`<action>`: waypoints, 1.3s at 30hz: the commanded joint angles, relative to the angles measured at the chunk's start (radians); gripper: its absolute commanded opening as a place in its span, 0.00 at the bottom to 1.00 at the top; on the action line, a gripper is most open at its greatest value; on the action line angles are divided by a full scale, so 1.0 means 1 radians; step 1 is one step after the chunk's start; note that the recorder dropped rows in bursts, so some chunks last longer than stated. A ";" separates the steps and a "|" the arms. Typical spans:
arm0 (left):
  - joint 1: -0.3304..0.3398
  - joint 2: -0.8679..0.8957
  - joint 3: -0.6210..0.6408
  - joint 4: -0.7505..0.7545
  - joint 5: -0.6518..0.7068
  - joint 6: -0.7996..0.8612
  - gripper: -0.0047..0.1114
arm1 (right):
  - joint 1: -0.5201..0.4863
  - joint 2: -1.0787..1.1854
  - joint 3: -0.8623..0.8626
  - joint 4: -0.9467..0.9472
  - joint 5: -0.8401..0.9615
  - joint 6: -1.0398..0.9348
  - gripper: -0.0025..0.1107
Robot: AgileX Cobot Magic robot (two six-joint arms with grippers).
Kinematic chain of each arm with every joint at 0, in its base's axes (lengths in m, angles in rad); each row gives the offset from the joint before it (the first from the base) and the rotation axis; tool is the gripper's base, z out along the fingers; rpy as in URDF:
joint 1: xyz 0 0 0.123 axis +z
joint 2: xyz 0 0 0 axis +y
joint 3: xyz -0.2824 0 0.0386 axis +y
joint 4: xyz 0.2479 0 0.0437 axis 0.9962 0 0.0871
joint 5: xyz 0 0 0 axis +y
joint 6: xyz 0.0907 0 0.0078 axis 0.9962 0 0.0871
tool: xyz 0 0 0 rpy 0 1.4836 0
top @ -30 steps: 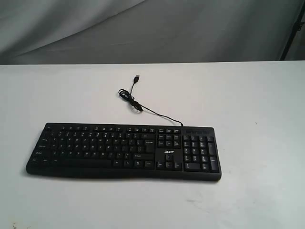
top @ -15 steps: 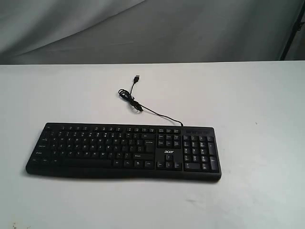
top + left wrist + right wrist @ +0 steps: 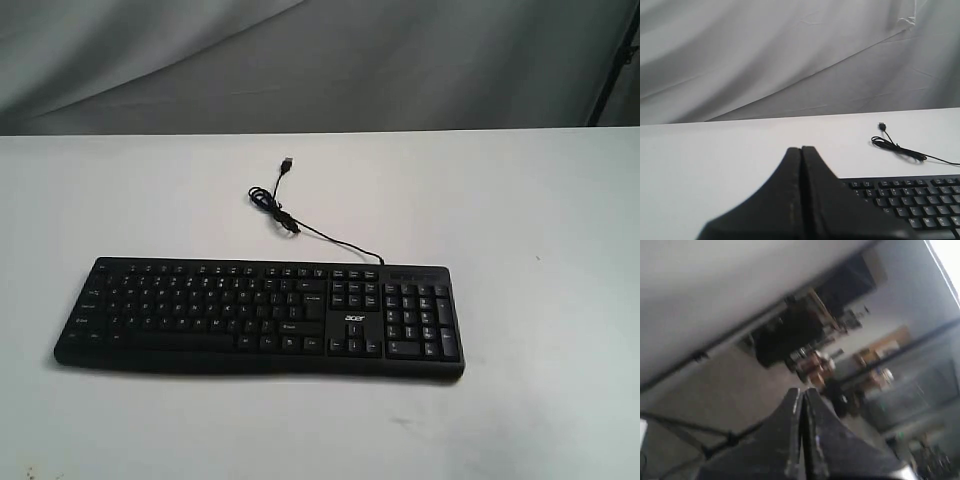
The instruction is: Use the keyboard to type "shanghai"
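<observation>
Keyboard (image 3: 260, 318) lies flat on the white bench (image 3: 520, 200), long axis left to right across the exterior view, keypad end to the right, legends facing the near edge; its thin cable (image 3: 300, 228) leaves the far edge and coils toward the USB plug (image 3: 287, 160). Left tool (image 3: 801, 150) has its fingers pressed together on nothing, tips over the bench with the keyboard just past them, apparently not touching. Right tool (image 3: 803, 392) likewise closed and empty, aimed off the bench at a blurred room, possibly shelving; grey cloth (image 3: 300, 60) hangs behind the bench.
</observation>
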 commanded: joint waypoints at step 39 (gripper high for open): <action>-0.006 -0.002 0.002 0.000 -0.006 -0.003 0.04 | 0.873 1.156 -1.008 2.222 0.429 -1.665 0.02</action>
